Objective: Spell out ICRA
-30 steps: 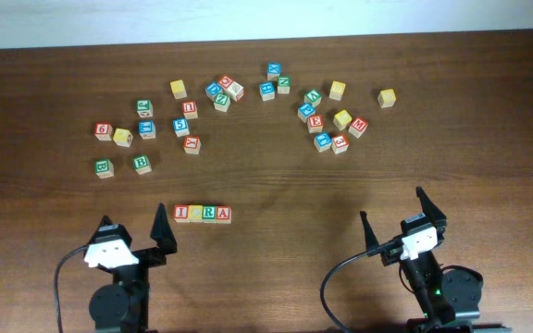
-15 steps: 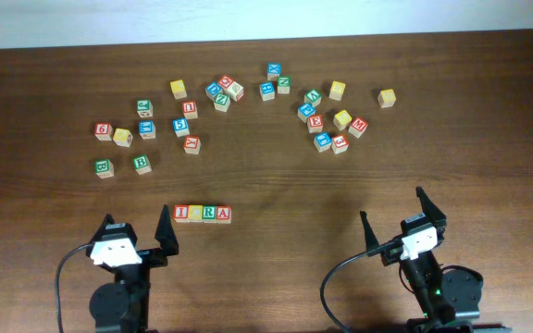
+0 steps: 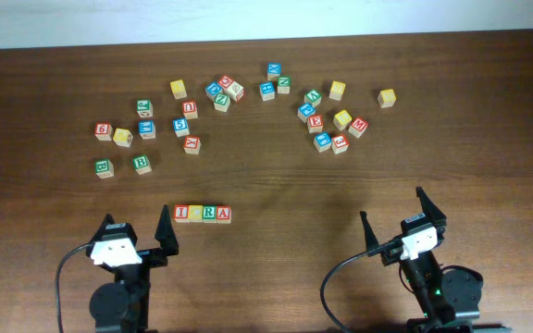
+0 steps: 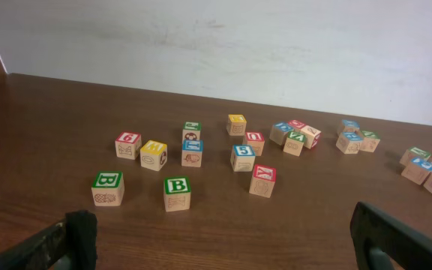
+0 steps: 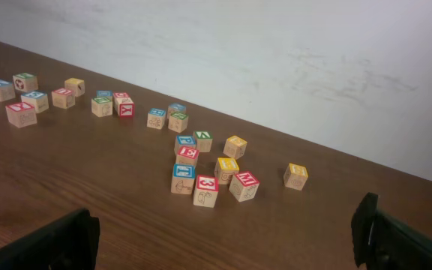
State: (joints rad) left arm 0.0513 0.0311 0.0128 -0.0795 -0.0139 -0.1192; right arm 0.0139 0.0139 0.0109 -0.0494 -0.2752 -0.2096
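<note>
A row of letter blocks reading I, C, R, A (image 3: 203, 214) lies on the brown table in the overhead view, touching side by side. My left gripper (image 3: 135, 231) is open and empty, just below and left of the row. My right gripper (image 3: 393, 217) is open and empty at the lower right, far from the row. The row is out of both wrist views. The left fingers (image 4: 220, 244) and right fingers (image 5: 223, 240) frame bare table.
Several loose letter blocks lie scattered across the far half: a left group with green B blocks (image 3: 142, 164), a middle group (image 3: 222, 92), and a right group (image 3: 327, 120) with a lone yellow block (image 3: 387, 97). A white wall borders the far edge.
</note>
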